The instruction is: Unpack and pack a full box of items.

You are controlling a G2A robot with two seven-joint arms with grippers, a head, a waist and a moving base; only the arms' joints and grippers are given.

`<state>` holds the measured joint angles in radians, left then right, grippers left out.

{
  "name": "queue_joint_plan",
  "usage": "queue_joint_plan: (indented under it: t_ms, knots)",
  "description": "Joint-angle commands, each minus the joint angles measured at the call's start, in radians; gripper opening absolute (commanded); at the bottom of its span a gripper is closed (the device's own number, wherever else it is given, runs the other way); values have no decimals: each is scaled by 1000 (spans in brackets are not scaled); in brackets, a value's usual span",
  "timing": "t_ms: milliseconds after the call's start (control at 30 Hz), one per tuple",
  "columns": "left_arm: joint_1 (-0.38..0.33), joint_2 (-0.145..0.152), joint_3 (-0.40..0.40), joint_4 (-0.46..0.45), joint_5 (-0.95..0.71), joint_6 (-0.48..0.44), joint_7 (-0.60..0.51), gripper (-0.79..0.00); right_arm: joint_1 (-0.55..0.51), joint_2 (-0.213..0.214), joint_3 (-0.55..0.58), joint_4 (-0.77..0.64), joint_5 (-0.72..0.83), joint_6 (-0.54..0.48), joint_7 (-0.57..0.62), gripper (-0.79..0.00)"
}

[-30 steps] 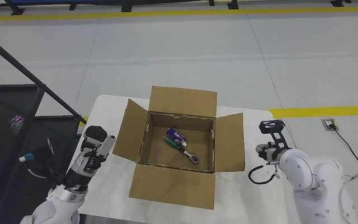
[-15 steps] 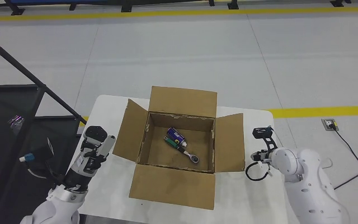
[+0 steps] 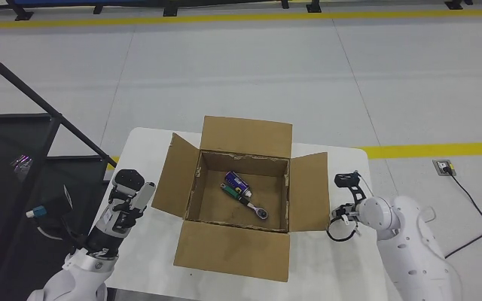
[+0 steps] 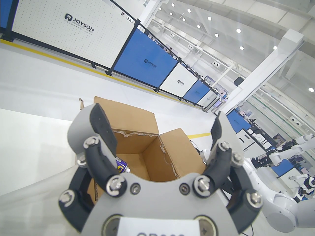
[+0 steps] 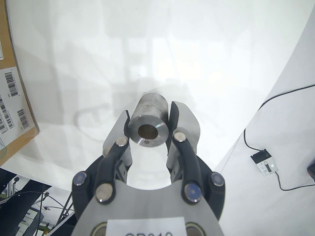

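One cardboard box [image 3: 246, 136] stands open in the middle of the table, all four flaps folded outward. Two grippers flank it. The left gripper [image 4: 157, 114] hangs beside the box's left flap, tilted upward over the box toward the hall, its jaws spread wide with nothing between them. The right gripper [image 5: 150, 111] is over the table just beyond the right flap, pointing down, its jaws opening around one hollow metal cylinder [image 5: 152, 105]. Whether the cylinder's far end touches the tabletop cannot be told.

Two items lie on the box floor: one ratchet wrench [image 3: 254, 208], set diagonally with its head toward the front right corner, and one short can [image 3: 236, 181] on its side just behind it, toward the back wall. They look to touch or nearly so.

The table [image 3: 151, 147] is white and glossy, with rounded corners. Around it is a pale floor [image 3: 248, 68] marked with yellow lines [image 3: 226, 18]. One cable [image 3: 467, 194] runs across the floor to one small socket box [image 3: 443, 167] on the robot's right. In the left wrist view, a fence of blue and white panels [image 4: 145, 62] lines the hall.
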<state>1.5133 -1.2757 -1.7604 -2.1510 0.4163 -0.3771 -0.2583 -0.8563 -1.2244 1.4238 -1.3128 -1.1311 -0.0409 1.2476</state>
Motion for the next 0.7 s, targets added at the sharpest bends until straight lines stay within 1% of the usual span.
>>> queue_joint_plan:
  t_ms: [0, 33, 167, 200, 233, 267, 333, 367, 400, 533, 600, 667]
  knots:
    - [0, 0, 0, 0, 0, 0, 0, 0, 1, 1, -2, 3, 3, 0, 0, -465]
    - [0, 0, 0, 0, 0, 0, 0, 0, 1, 1, -3, 4, 3, 1, 0, -434]
    - [0, 0, 0, 0, 0, 0, 0, 0, -8, 4, 0, -10, 2, 18, -10, -403]
    - [0, 0, 0, 0, 0, 0, 0, 0, -13, 6, 5, -27, -4, 29, -15, -354]
    - [0, 0, 0, 0, 0, 0, 0, 0, -22, 8, 11, -50, -14, 44, -18, -286]
    - [0, 0, 0, 0, 0, 0, 0, 0, -31, 10, 19, -83, -26, 62, -21, -200]
    - [0, 0, 0, 0, 0, 0, 0, 0, -60, 14, 36, -171, -55, 98, -15, -135]
    - [0, 0, 0, 0, 0, 0, 0, 0, -75, 17, 47, -229, -77, 121, -11, -49]
    - [0, 0, 0, 0, 0, 0, 0, 0, -94, 19, 55, -289, -100, 146, -2, 0]
    - [0, 0, 0, 0, 0, 0, 0, 0, -146, 26, 73, -562, -213, 207, 56, 0]
    - [0, 0, 0, 0, 0, 0, 0, 0, -149, 27, 58, -687, -271, 215, 86, 0]
    - [0, 0, 0, 0, 0, 0, 0, 0, -136, 26, 24, -776, -309, 201, 109, 0]
